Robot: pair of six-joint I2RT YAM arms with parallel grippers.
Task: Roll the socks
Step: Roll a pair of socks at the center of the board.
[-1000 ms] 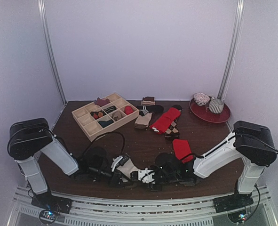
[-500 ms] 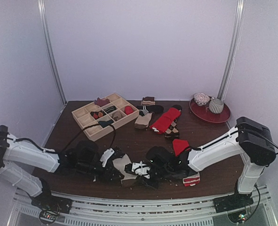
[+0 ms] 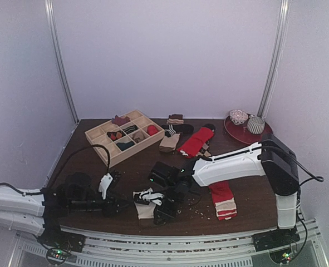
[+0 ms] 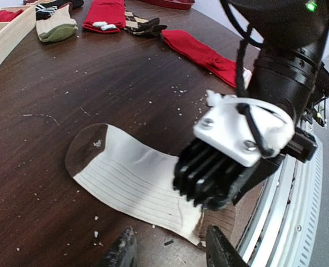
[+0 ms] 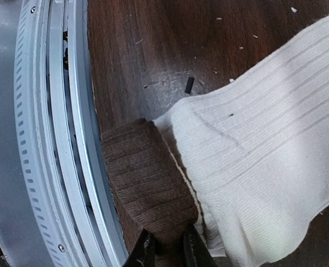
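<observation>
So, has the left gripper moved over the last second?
Yes. The left gripper drew back leftward off the cream sock, from in line with the wooden tray's right corner to its middle.

Down low on the left arm [image 3: 14, 201]: stretched flat along the near edge, wrist level. Parted at the left gripper [image 4: 170, 253], fingers spread, nothing between. Across on the right arm [image 3: 231, 166]: reaching far inward from a tall shoulder, forearm near level, wrist bent down. Nose-down at the right gripper [image 5: 167, 250], pinched narrow on the sock [image 5: 264, 128] cuff.

Right hand [image 3: 160, 213] down on the cream sock [image 3: 143, 210]
</observation>
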